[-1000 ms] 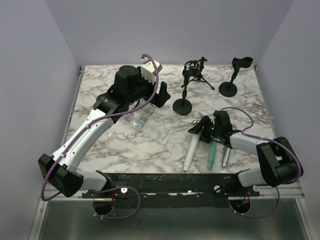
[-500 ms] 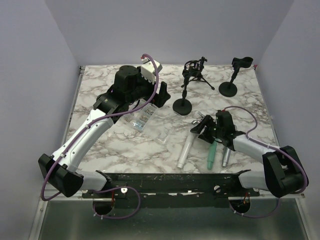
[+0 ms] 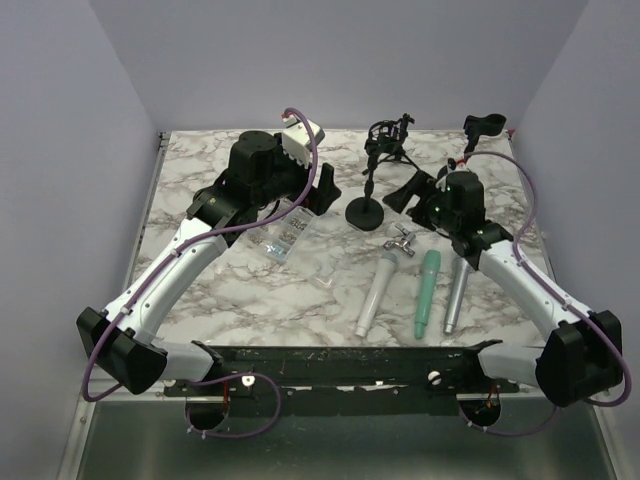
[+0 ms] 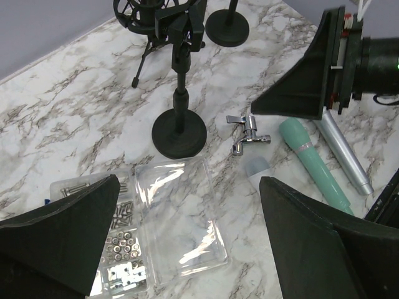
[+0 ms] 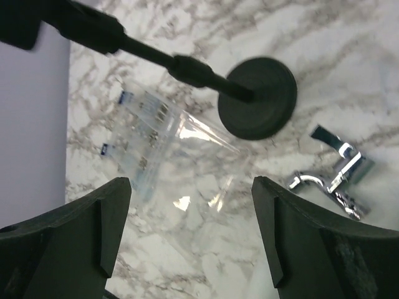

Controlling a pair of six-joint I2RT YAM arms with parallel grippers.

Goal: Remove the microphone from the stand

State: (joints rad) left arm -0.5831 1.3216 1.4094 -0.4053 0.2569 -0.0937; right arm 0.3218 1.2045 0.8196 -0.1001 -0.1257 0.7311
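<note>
A black microphone stand [image 3: 365, 212] with a round base stands mid-table; its clip [image 4: 186, 28] looks empty. A tripod stand with a shock mount [image 3: 390, 140] is behind it; I cannot tell what it holds. Three microphones lie flat at the front right: white [image 3: 375, 295], green [image 3: 427, 292] and silver [image 3: 456, 296]. My left gripper [image 3: 322, 195] is open and empty, left of the stand, above a clear box. My right gripper [image 3: 408, 192] is open and empty, just right of the stand's pole. The stand base also shows in the right wrist view [image 5: 257, 96].
A clear plastic box of screws [image 3: 285, 235] with its lid open lies left of the stand. A chrome tap [image 3: 400, 240] lies in front of the stand base. A third black stand [image 3: 482, 126] is at the back right, partly behind my right arm.
My right gripper has risen from the lying microphones and moved back to the round-base stand. The white microphone shifted slightly left and the tap is uncovered. The left arm has not moved.
</note>
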